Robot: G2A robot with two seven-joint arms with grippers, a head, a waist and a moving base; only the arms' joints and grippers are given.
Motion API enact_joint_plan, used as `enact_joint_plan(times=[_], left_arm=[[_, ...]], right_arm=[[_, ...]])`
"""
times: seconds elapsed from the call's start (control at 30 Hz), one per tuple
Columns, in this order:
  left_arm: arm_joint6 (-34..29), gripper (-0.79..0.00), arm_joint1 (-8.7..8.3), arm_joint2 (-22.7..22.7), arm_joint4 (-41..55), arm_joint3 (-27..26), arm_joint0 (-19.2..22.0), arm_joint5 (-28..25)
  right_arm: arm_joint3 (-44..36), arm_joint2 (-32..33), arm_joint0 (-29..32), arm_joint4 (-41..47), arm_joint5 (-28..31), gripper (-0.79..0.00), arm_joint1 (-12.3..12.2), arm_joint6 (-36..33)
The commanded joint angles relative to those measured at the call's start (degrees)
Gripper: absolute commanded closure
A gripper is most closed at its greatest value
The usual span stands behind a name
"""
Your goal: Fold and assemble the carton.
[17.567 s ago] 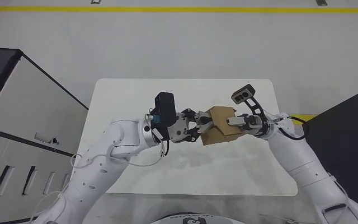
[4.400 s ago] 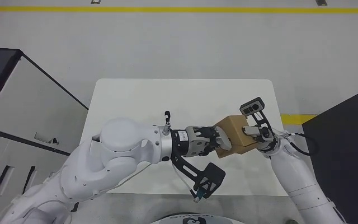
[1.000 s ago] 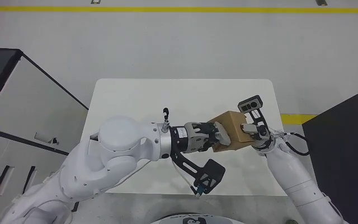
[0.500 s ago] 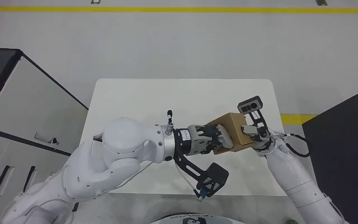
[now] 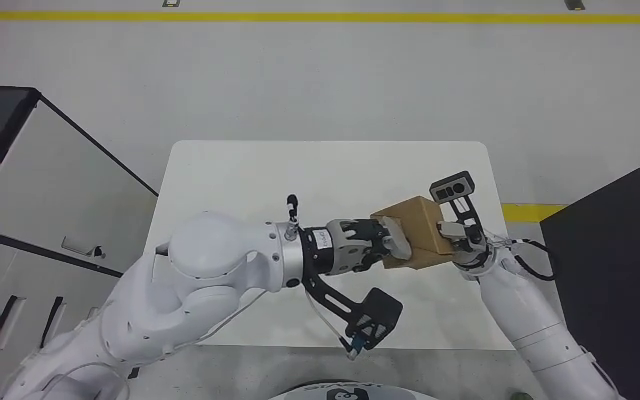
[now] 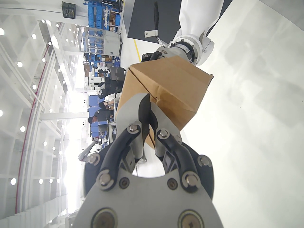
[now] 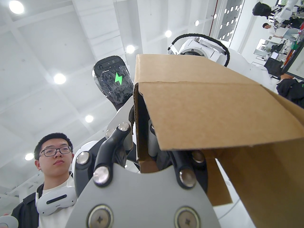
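A brown carton (image 5: 412,228) is held up over the right part of the white table (image 5: 300,180), between both arms. My left gripper (image 5: 391,241) is shut on the carton's near-left edge; the left wrist view shows its fingertips (image 6: 145,103) pinching a creased corner of the carton (image 6: 171,84). Shut on the opposite side is my right gripper (image 5: 447,233). In the right wrist view that gripper (image 7: 140,126) straddles a side wall of the carton (image 7: 201,110), one finger outside and one inside, beside a loose flap (image 7: 220,186).
A light grey cabinet (image 5: 30,130) stands off the table's left side and a black surface (image 5: 600,240) off its right. The table's rounded edges lie close under both arms. A yellow floor line (image 5: 320,16) runs along the far side.
Over the last second the carton has turned and shifted slightly between the two grippers. Both grippers keep their hold, and the left wrist has rotated a little.
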State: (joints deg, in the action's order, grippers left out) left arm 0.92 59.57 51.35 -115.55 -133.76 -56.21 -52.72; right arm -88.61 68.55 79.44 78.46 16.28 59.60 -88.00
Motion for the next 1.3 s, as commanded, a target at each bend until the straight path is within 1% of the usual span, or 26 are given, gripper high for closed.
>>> enact_joint_plan(times=[0.0, 0.17, 0.3, 0.33, 0.37, 0.43, 0.47, 0.5, 0.57, 0.73, 0.8, 0.87, 0.97, 1.07, 1.13, 1.2, 1.27], left_arm=[[0.3, 0.0, -0.06, 0.2, -0.2, -0.1, -0.2, 0.1], [0.5, 0.0, -0.23, 1.1, -0.7, -0.6, -0.7, 0.8], [0.8, 0.0, -0.49, 2.7, -0.6, -0.7, -1.7, 1.8], [0.9, -0.028, -0.58, 3.3, -0.8, -0.8, -2.0, 2.0], [0.8, -0.099, -0.7, 3.8, -1.0, -0.9, -2.3, 1.9], [1.4, -0.376, -0.92, 5.1, -1.0, -0.9, -2.8, 2.1], [1.6, -0.671, -1.04, 5.8, -0.9, -0.9, -3.1, 2.1], [2.0, -0.785, -1.17, 6.4, -0.9, -0.9, -3.4, 1.8], [2.1, -0.785, -1.27, 6.7, -1.1, -0.9, -3.5, 1.4], [2.1, -0.785, -1.27, 6.7, -1.1, -0.9, -3.5, 1.4], [2.1, -0.785, -1.29, 6.8, -0.9, -0.6, -4.4, 2.4], [2.2, -0.785, -1.42, 7.7, -0.2, -0.7, -5.2, 2.8], [3.3, -0.785, -1.74, 10.8, 3.5, -0.3, -6.9, 2.3], [2.8, -0.785, -2.35, 14.6, 5.1, -0.9, -8.2, -1.2], [3.2, -0.785, -2.67, 17.1, 6.5, -0.9, -8.7, -2.7], [2.8, -0.785, -3.0, 19.3, 7.7, -0.9, -9.5, -4.7], [2.0, -0.785, -3.3, 21.0, 9.8, -0.8, -10.9, -5.3]], right_arm=[[0.0, 0.0, 0.0, 0.1, 0.0, 0.0, 0.0, 0.0], [0.2, 0.0, 0.0, -0.1, 0.0, 0.0, 0.0, 0.0], [0.8, 0.4, 0.1, -0.5, 0.0, 0.0, 0.0, 0.0], [0.9, 0.7, 0.2, -0.6, 0.0, 0.0, 0.0, 0.0], [0.9, 0.9, 0.2, -0.7, 0.0, 0.0, 0.0, 0.0], [1.1, 1.6, 0.3, -1.1, 0.0, 0.0, 0.0, 0.0], [1.1, 1.9, 0.4, -1.2, 0.0, 0.0, 0.0, 0.0], [1.3, 2.3, 0.4, -1.5, 0.0, 0.0, -0.1, 0.0], [1.8, 3.4, 0.3, -2.0, 0.0, 0.0, -0.1, 0.0], [1.8, 3.4, 0.3, -2.0, 0.0, 0.0, -0.1, 0.0], [1.8, 3.4, 0.3, -2.0, 0.0, 0.0, -0.1, 0.0], [0.4, 4.3, 0.0, -4.0, 1.1, 0.0, -0.1, 1.5], [-1.5, 7.1, -1.2, -13.2, 2.2, 0.0, -0.6, 2.2], [-3.7, 9.3, -2.6, -20.3, 2.5, 0.0, -1.0, 2.5], [-4.7, 10.3, -3.6, -24.4, 2.8, 0.0, -1.2, 2.8], [-4.9, 11.5, -5.2, -29.3, 3.0, 0.0, -1.5, 3.0], [-5.2, 12.2, -7.0, -33.8, 3.2, 0.0, -1.7, 3.2]])
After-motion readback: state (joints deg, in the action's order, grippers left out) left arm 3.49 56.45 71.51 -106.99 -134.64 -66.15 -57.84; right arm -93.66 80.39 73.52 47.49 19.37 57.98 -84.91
